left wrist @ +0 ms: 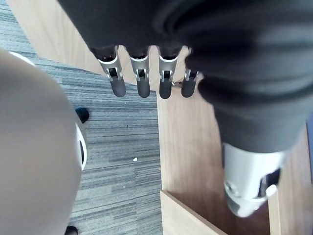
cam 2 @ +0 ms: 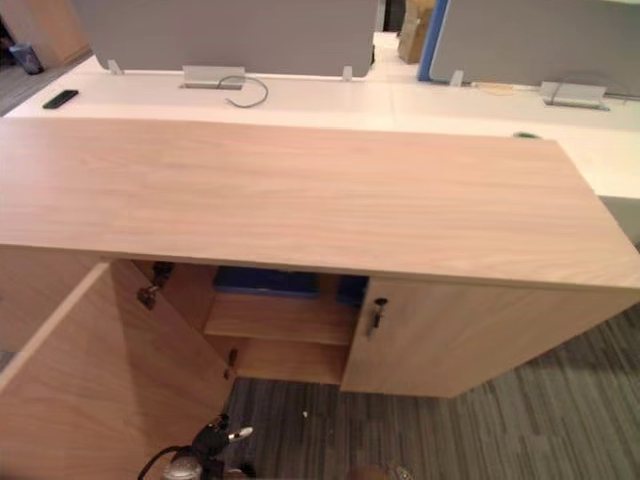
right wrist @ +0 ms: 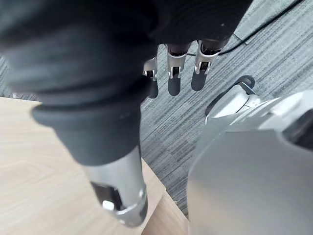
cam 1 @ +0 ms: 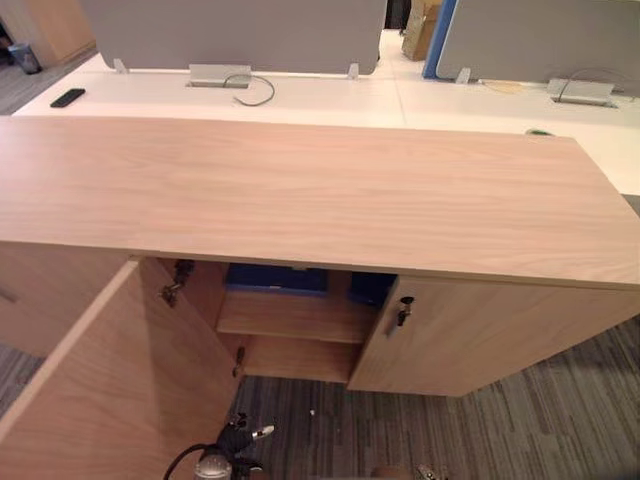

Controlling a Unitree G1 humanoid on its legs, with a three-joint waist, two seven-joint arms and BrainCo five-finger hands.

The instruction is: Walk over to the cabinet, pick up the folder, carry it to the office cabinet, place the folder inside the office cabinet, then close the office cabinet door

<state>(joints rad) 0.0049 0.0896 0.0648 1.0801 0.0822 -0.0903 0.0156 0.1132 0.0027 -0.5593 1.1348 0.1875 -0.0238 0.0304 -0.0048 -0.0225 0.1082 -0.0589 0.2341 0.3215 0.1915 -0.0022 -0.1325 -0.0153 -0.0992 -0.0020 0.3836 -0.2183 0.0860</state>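
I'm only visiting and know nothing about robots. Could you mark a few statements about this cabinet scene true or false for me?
1. The light wooden cabinet has its left door open. True.
2. The blue folder lies on the cabinet's top. False: it sits on the upper shelf inside.
3. The left hand grips the folder. False: its fingers are straight and hold nothing.
4. The right door is shut. True.
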